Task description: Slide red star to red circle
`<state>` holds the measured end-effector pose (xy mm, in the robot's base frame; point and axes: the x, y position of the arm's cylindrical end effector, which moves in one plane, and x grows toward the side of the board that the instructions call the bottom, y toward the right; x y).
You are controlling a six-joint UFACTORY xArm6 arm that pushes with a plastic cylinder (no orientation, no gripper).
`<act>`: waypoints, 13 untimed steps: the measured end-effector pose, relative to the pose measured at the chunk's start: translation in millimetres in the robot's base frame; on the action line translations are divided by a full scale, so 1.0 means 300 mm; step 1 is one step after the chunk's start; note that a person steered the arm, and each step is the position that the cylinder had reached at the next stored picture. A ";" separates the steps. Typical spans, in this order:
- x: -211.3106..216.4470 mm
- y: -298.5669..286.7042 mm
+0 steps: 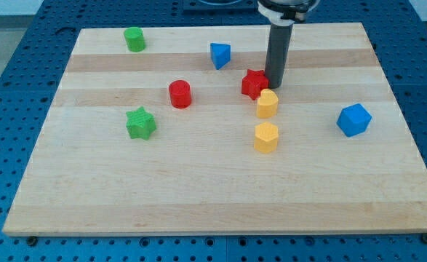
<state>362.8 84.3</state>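
The red star (254, 84) lies near the middle of the wooden board (198, 204), toward the view's top. The red circle (180, 94) stands to its left, about a hundred pixels away. My tip (275, 86) is at the red star's right side, touching or nearly touching it. A yellow block (267, 104) sits just below the star and the tip, close to both.
A second yellow block (265, 137) lies below the first. A green star (141, 123) sits below-left of the red circle. A green block (134, 39) is at the top left, a blue block (220, 55) above-left of the red star, a blue cube (354, 120) at the right.
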 end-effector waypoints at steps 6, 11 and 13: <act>0.074 -0.177; 0.090 -0.345; 0.090 -0.381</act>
